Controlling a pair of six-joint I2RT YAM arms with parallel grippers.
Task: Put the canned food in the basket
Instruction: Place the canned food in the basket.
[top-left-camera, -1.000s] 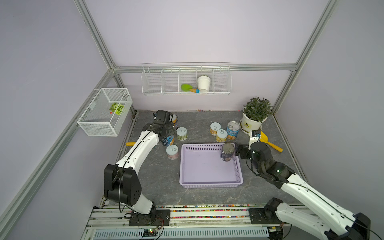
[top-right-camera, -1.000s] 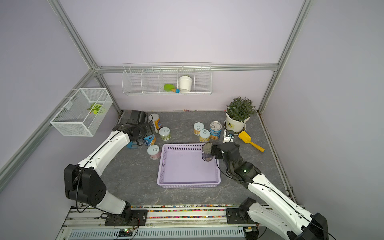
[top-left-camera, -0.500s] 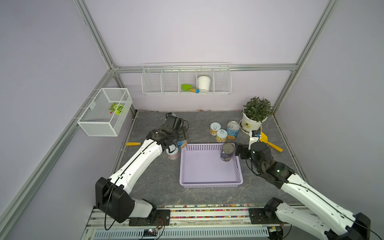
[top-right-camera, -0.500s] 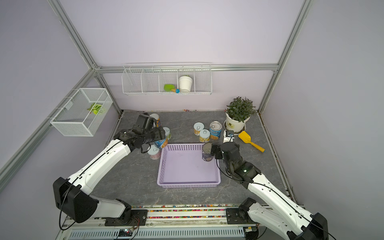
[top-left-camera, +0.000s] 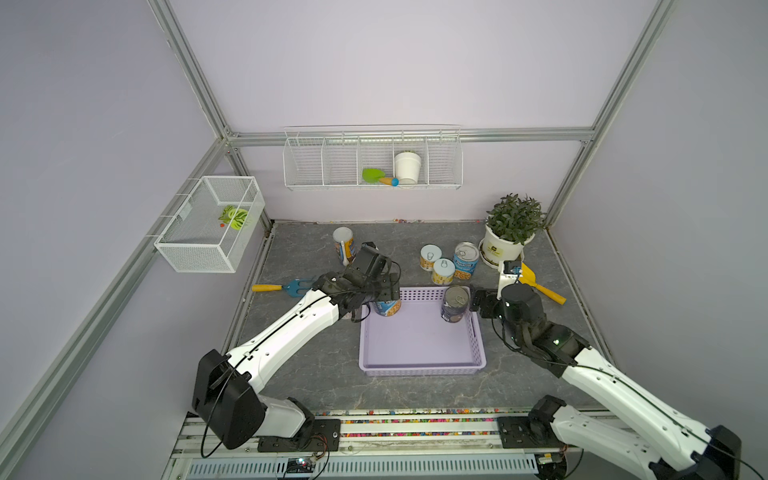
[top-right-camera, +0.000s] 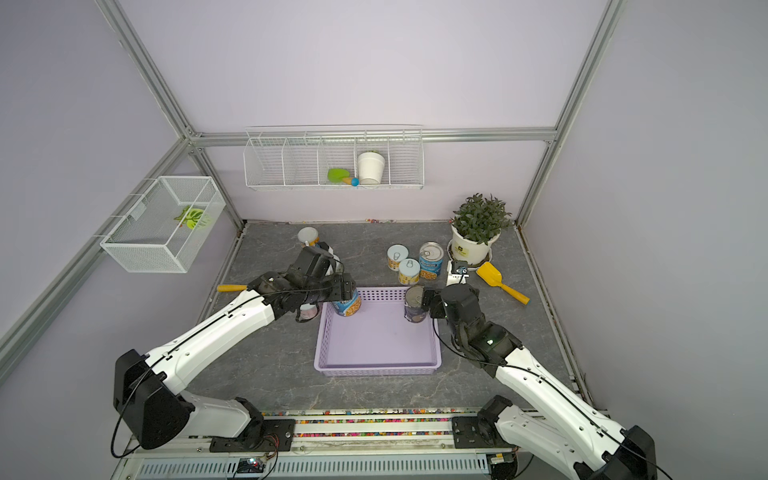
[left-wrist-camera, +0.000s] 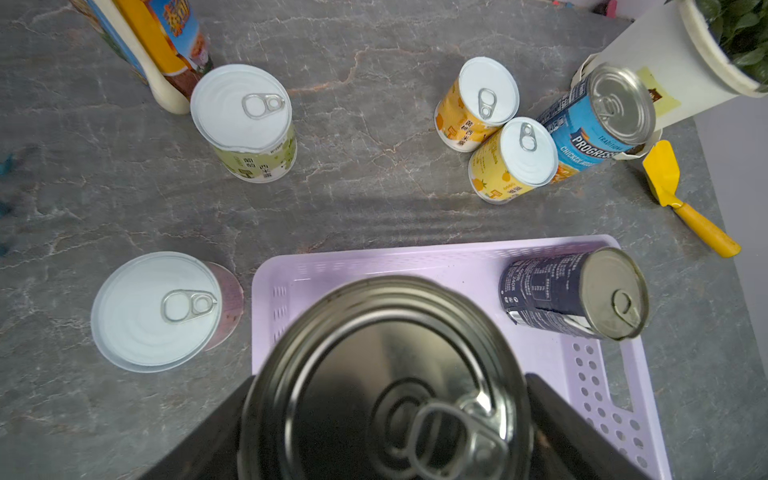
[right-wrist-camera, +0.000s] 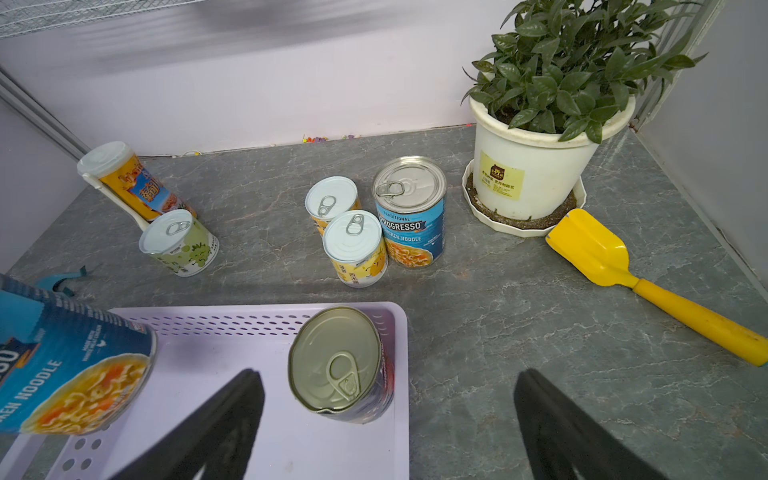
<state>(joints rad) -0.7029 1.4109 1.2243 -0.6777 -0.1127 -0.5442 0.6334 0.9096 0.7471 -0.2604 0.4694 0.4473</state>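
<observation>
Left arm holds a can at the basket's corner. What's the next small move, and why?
Probably lower the left gripper a little and open it. Its blue can is upright over the basket's far corner, seemingly inside the rim, with bare floor beneath. The dark can stands at the opposite far corner, clear of it.

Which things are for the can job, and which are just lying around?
Job: lavender basket, held blue can, dark can, tabletop blue can, two yellow cans, green can, pink can, tall orange can.
Lying about: potted plant, yellow scoop, blue rake, mesh box, wire shelf.
</observation>
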